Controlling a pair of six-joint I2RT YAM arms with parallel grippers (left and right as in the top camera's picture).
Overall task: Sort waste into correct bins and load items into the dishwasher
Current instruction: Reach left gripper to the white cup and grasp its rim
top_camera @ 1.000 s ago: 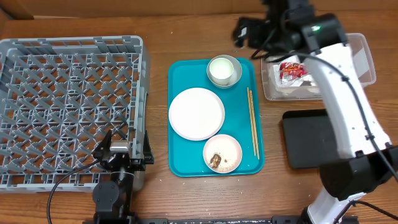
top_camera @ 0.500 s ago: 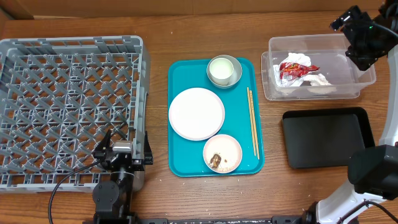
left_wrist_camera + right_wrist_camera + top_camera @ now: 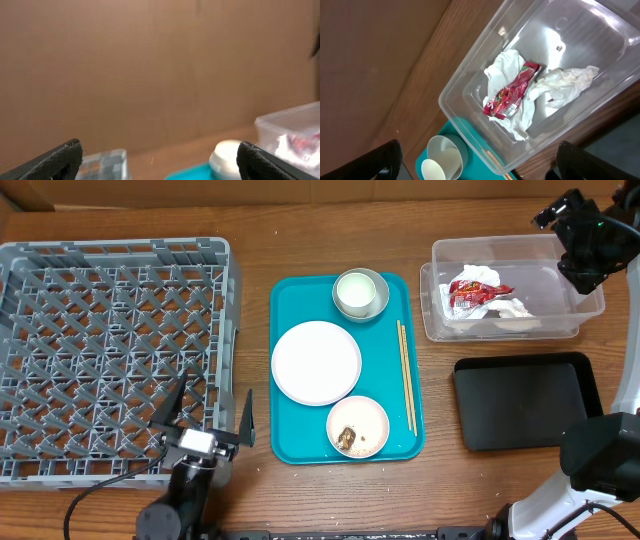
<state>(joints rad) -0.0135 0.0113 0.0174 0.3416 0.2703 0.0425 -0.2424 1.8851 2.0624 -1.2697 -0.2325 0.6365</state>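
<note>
- At the lower left of the overhead frame, the left tool hangs over the lower right corner of the grey dish rack, fingers spread wide and empty.
- Just right of it lies the teal tray. It carries the white plate, a bowl with a brown food lump, and a cup inside a second bowl.
- Along the tray's right side lie the chopsticks, long axis running top to bottom.
- At the upper right, the right tool, also spread and empty, hangs over a corner of the clear tub, which holds the red wrapper and tissue.
- By my judgement, the left arm is nearer the dishes.
</note>
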